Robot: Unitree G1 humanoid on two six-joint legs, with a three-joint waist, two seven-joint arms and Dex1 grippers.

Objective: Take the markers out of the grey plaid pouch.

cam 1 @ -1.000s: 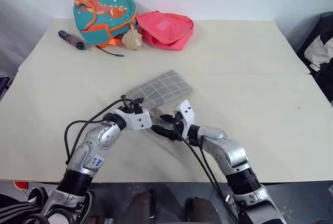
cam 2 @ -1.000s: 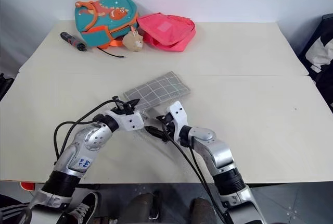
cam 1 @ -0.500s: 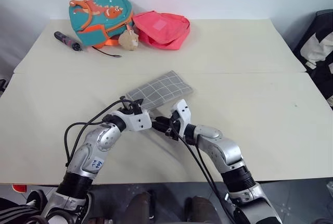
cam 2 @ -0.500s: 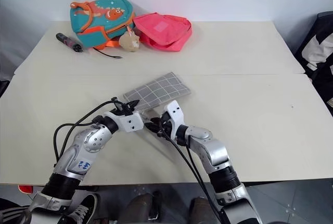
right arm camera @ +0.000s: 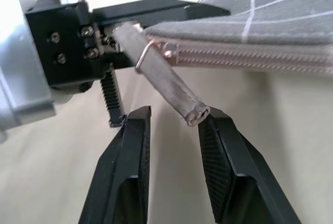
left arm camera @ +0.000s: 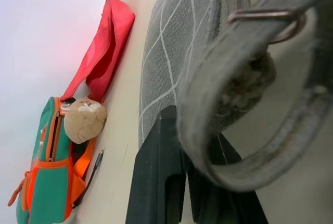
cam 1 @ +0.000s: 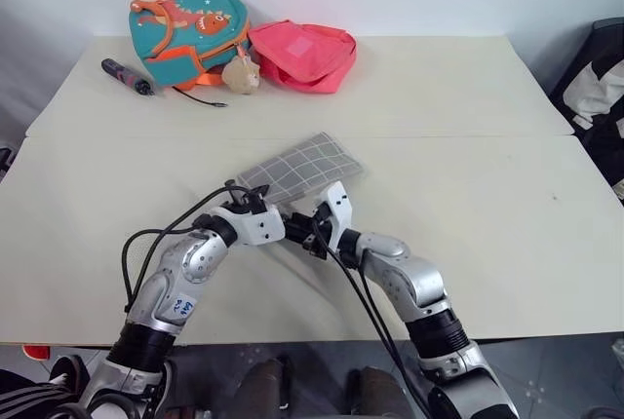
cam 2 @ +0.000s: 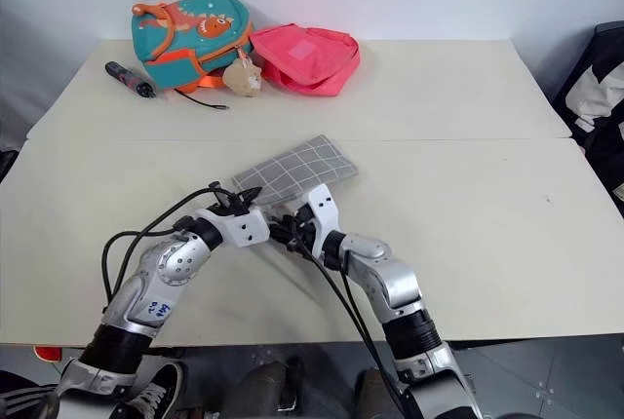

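Teal dinosaur backpack point(cam 1: 190, 33), pink bag point(cam 1: 301, 54) touching it — dark stick point(cam 1: 127, 76) beside, beige table point(cam 1: 458, 107).

The two head views look forward and down from above the arms, taking in the whole pale cream bench point(cam 1: 468, 97) at some distance; both share the same scene, slightly offset sideways. The left wrist view sits very close behind the left claw point(left arm camera: 179, 182), facing along its black fingers across the flat grey fabric pouch with thin white grid lines point(left arm camera: 171, 52) towards the far bags. The right wrist view looks along the right claw point(right arm camera: 174, 130), very near the pouch's zip edge, and also catches the left claw. Both wrist views share the pouch's metal ring point(right arm camera: 151, 52) and strap.
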